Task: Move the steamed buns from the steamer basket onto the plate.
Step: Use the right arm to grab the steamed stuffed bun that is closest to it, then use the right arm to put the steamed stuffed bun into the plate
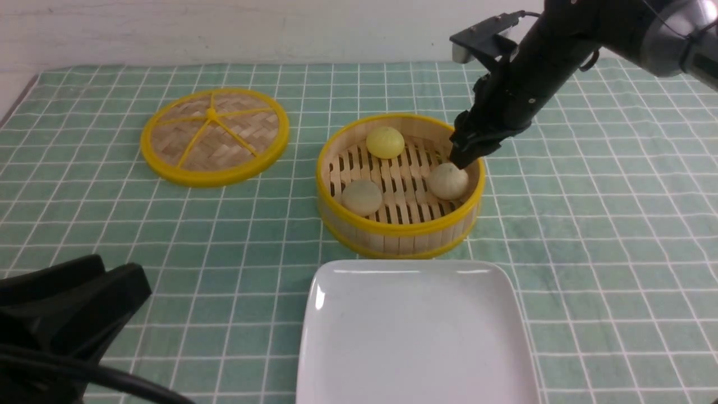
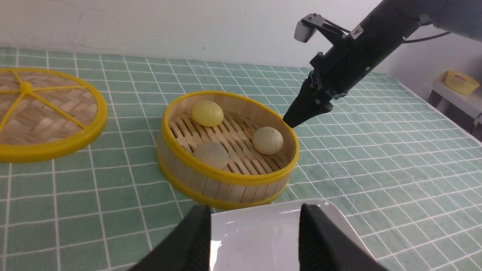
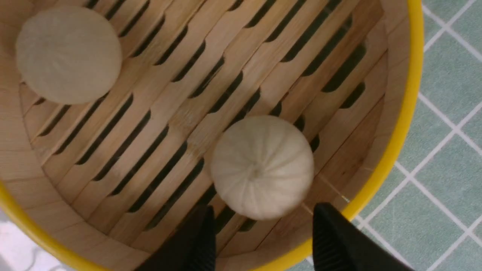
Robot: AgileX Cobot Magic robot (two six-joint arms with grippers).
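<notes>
Though near, bun (image 3: 262, 167) below right gripper (image 3: 264, 210)

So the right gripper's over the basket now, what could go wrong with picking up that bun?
The right gripper hangs open, with the pleated bun lying near the steamer basket wall, so a finger could catch the yellow rim on the way down. The bun is domed and pleated, so a shallow grip might slip off. It may also look soft enough to dent if squeezed hard.
</notes>
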